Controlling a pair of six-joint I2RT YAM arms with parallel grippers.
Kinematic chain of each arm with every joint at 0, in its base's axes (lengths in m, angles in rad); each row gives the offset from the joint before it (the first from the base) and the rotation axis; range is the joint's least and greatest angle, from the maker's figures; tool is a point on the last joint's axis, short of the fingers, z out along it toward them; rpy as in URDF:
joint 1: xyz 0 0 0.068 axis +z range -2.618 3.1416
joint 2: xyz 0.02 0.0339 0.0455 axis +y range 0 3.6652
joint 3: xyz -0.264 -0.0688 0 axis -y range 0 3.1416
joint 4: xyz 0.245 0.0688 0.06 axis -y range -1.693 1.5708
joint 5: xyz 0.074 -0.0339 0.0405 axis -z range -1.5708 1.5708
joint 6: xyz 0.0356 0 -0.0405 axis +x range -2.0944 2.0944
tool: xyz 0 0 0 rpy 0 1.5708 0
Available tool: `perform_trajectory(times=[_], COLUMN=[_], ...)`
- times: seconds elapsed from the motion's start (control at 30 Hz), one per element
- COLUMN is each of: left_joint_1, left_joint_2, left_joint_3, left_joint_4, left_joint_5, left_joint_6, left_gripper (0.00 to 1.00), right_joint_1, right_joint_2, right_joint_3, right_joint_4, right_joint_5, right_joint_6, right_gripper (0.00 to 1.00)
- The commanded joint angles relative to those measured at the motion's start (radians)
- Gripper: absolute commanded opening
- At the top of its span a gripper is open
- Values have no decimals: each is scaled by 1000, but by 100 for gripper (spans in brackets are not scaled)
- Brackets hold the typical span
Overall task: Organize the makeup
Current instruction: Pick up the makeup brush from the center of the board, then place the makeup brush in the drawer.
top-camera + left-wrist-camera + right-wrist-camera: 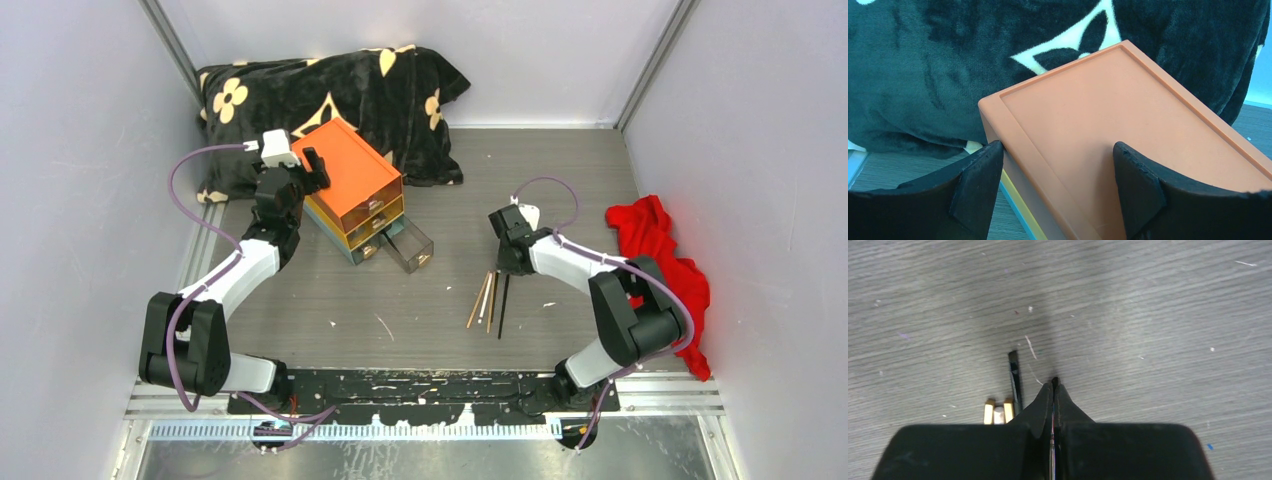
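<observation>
Right end effector (1054, 386) shut beside brushes (488, 300); left end effector (1057, 152) wide astride box (1128, 100) corner.

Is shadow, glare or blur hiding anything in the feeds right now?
Top view: even light, brushes clear. Right wrist: a dark shadow band runs up the table from the right pincer; brush ends beside it look dim and soft. Left wrist: orange box evenly lit, no glare.

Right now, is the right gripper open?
No: the right wrist view shows the right gripper with its two fingers pressed together along their length.
</observation>
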Motion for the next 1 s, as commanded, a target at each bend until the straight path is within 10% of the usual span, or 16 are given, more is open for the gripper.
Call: perform_trajectory(times=[0.0,0.5,0.97], left_joint_1=[-28,-29,-29], left_joint_2=[66,64,66], left_joint_3=[-67,-69,-66], left_joint_4=[-285,-285,-288], left_joint_5=[155,155,156], left_joint_6=[50,49,51], left_gripper=[77,77,77], right_joint_1=[-6,-3,214], right_joint_2=[-82,-269,-105], right_joint_3=[-5,278,271], right_joint_4=[-47,-33,636], right_joint_5=[75,40,126], right_joint_6=[-25,-77,-82], right_gripper=[1,1,1])
